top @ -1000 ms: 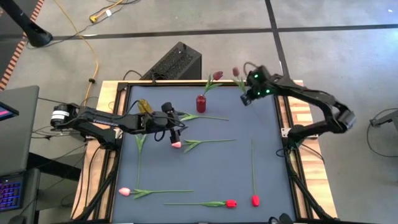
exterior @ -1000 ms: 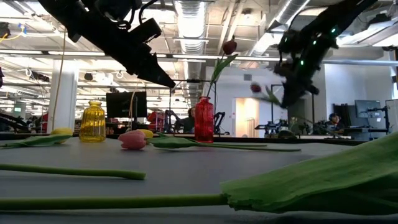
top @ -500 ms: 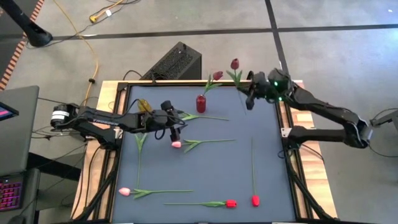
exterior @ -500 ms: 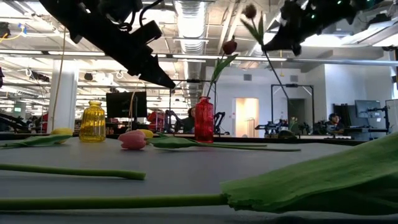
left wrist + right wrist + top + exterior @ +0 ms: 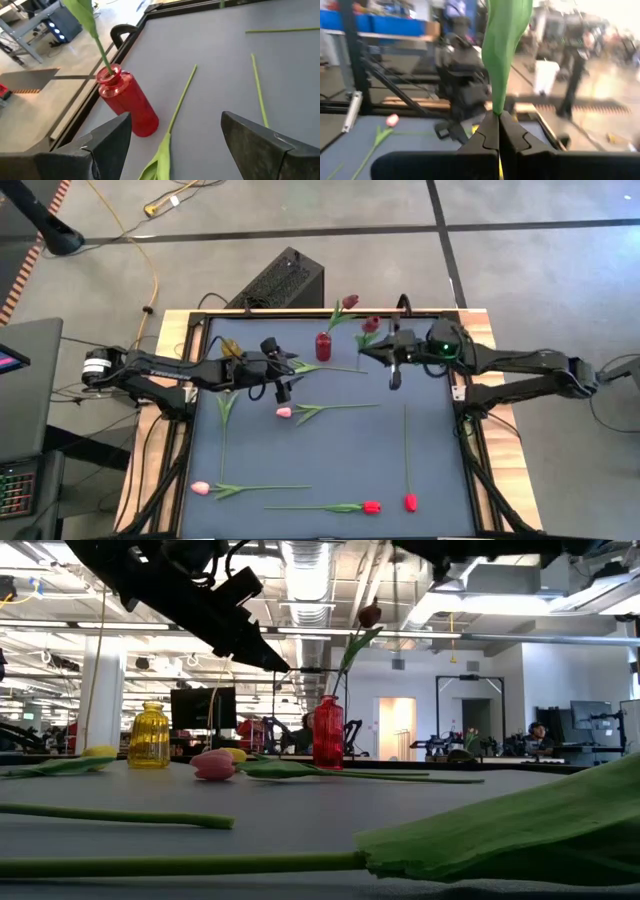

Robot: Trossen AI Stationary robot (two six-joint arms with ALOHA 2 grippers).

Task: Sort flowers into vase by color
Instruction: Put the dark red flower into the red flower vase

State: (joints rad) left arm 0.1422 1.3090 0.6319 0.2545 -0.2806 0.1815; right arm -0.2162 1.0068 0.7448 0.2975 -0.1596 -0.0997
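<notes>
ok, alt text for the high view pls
Seen from above, the right gripper holds a dark maroon tulip near the red vase, which already has one. The open left gripper hovers over a pink tulip; more tulips lie on the dark mat.

Matt, dark grey, smooth top on the table (image 5: pixel 340 450); pale wooden slats along its edge (image 5: pixel 478 365). Glossy, see-through red on one vase (image 5: pixel 131 102), likely glass or plastic; glossy, ribbed yellow on the other vase (image 5: pixel 148 736). Smooth, slightly waxy green on stem and leaf (image 5: pixel 161 159), like plastic or coated cloth; soft matt pink on a flower head (image 5: pixel 213 764). Dark, matt, hard plastic look on the left tool (image 5: pixel 172 145) and right tool (image 5: pixel 497 135).
</notes>
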